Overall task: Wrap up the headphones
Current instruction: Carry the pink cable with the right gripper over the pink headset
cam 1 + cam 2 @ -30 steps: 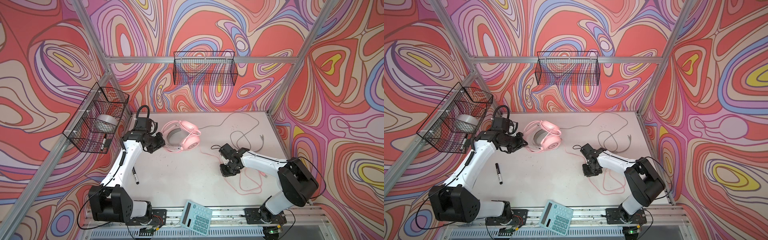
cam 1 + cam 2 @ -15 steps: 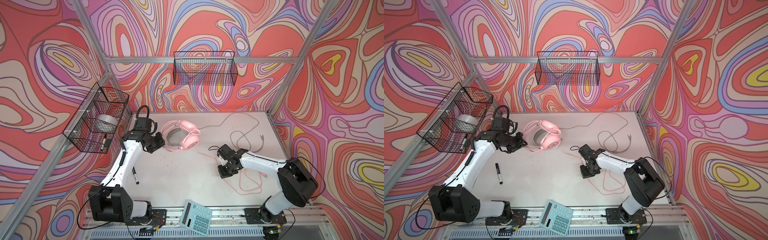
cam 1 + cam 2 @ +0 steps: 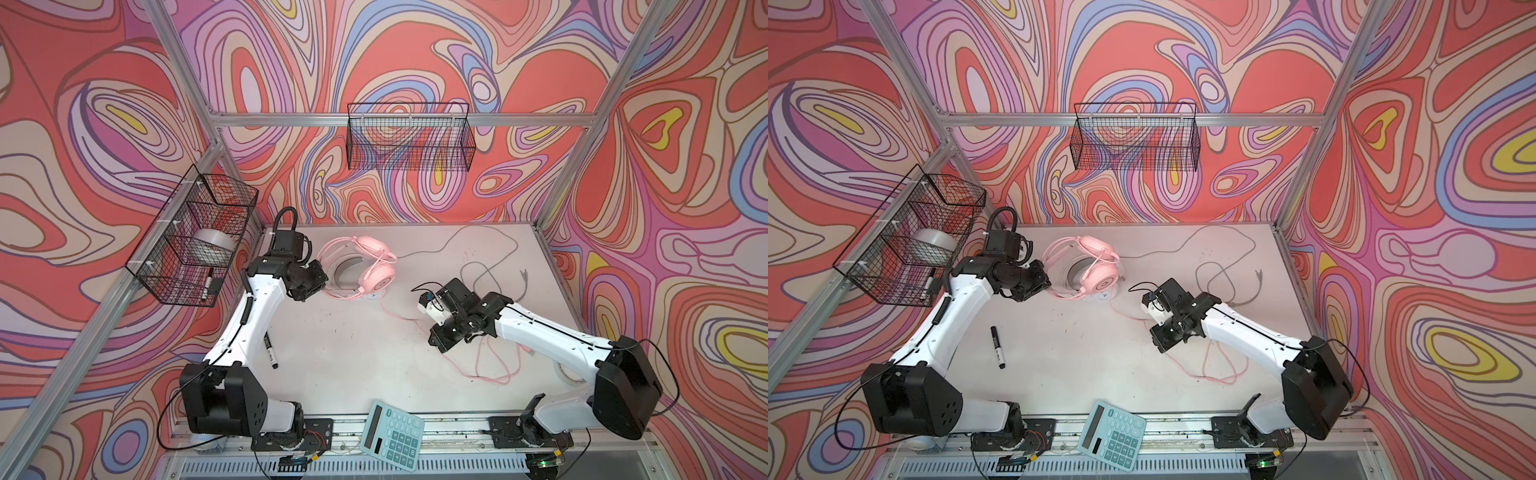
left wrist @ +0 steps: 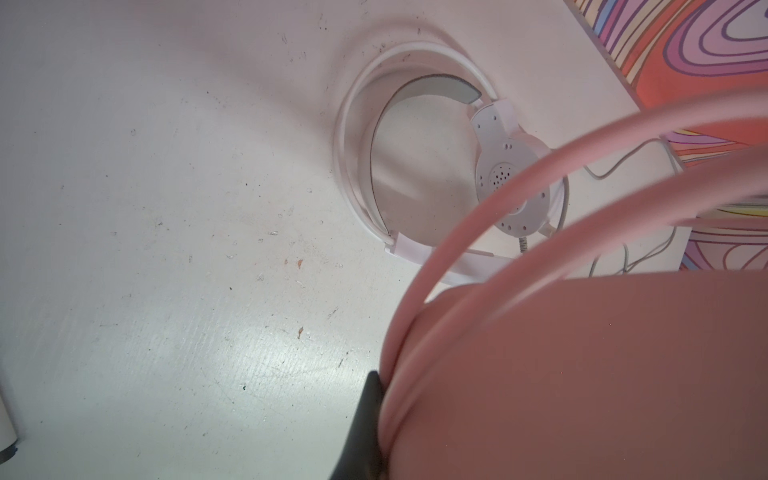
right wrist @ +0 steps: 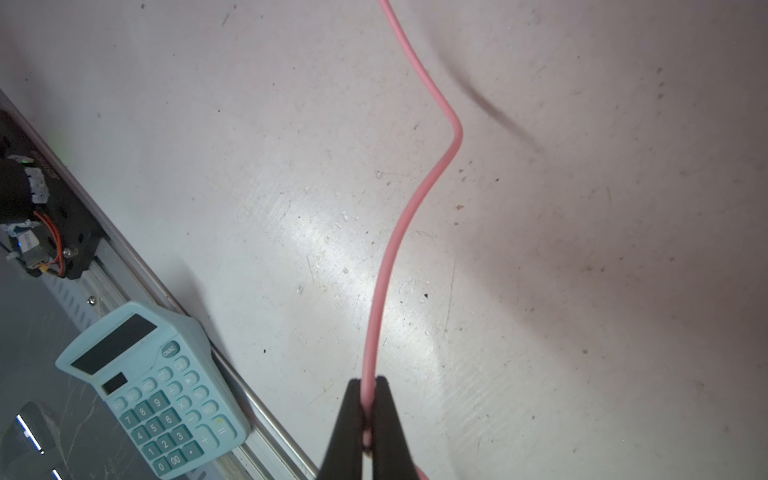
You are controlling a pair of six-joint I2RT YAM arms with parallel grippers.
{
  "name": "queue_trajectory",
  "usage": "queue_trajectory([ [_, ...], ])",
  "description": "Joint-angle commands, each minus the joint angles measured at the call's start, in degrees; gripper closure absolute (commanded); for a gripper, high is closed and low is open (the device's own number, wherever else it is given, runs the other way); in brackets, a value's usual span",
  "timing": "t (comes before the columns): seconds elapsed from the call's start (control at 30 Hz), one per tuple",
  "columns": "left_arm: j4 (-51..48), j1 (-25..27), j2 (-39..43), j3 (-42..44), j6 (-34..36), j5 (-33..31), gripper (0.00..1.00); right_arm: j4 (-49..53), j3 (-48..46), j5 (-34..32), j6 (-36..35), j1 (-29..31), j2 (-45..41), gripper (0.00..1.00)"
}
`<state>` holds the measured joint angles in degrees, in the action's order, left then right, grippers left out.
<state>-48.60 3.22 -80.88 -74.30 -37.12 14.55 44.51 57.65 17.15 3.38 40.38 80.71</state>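
The left gripper [image 3: 321, 285] is fully closed, clamping the pink headset [image 3: 376, 266] by its band at 9 o'clock. The right gripper [image 5: 368, 388] is pinched tight on the pink cable [image 5: 390, 249], at the headset's 4 o'clock.

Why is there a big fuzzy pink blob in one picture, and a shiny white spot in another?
Left wrist view: the pink headphones sit very close to the lens, so they blur, while the white headphones behind look sharp. Right wrist view: light glares off the table beside the crisp pink cable.
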Motion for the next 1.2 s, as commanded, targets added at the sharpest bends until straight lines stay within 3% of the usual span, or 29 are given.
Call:
queue_trajectory([
  [0.0,-0.6,-0.5,-0.4,-2.7,-2.4,-0.5,1.00,0.1,1.7,3.9,-7.5,1.0,-3.6,1.00],
  [0.6,-2.3,-0.4,-0.1,-0.4,-2.4,-1.8,1.00,8.8,21.2,14.3,-27.5,4.1,5.5,1.00],
  [1.17,-6.2,1.7,-1.1,-0.6,2.4,-6.5,1.00,11.5,40.6,17.7,-34.3,4.4,11.4,1.00],
])
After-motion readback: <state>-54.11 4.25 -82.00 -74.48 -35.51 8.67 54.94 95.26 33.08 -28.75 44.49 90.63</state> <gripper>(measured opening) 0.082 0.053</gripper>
